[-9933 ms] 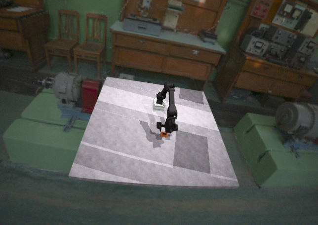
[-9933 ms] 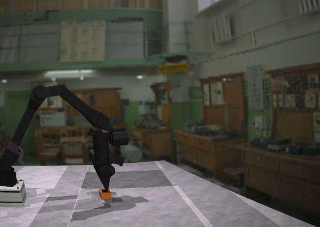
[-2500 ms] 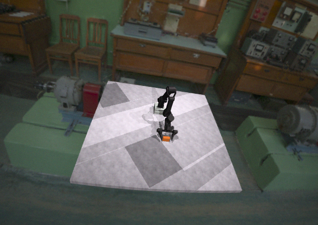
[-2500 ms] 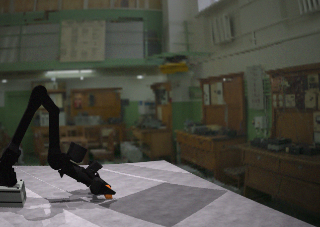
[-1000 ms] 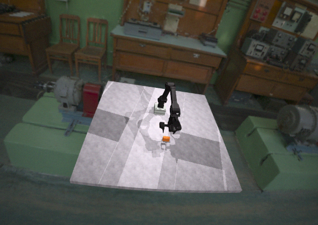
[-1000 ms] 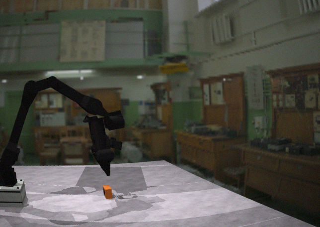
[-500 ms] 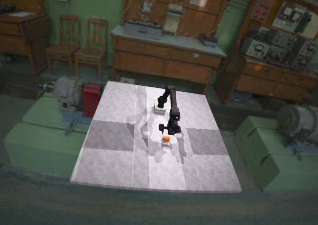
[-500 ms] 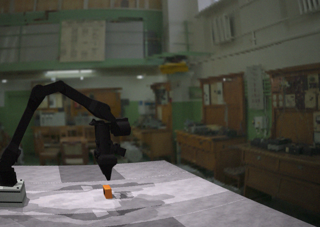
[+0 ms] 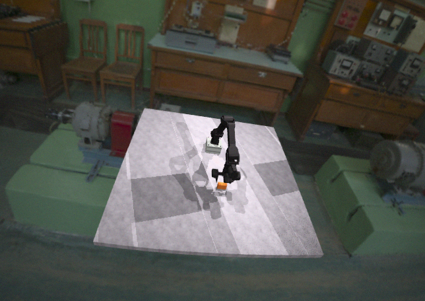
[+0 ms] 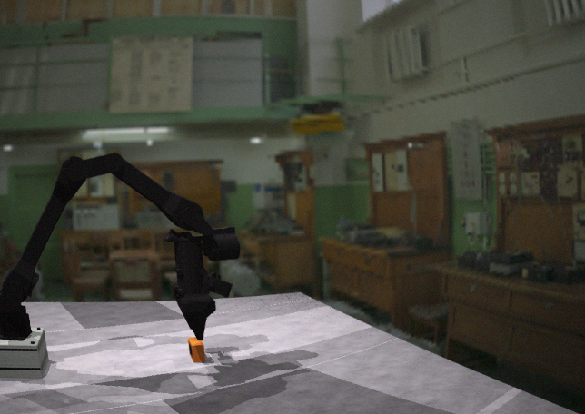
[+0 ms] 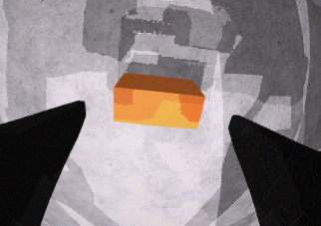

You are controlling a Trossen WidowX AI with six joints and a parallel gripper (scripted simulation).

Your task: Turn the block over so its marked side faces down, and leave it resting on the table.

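The orange block (image 11: 159,102) lies on the table (image 9: 170,216), directly under the downward-pointing gripper (image 10: 197,330), whose jaws are spread wide and hold nothing. In the wrist view the block sits between the two dark fingers, slightly ahead of centre and skewed a little against the line between them. To do the pickup well, I judge the wrist should first square itself to the block's long sides, settle so both fingers straddle it evenly, then close gently low on its flanks, leaving room to roll it over. No mark is discernible on any visible face. No containers appear on the table.
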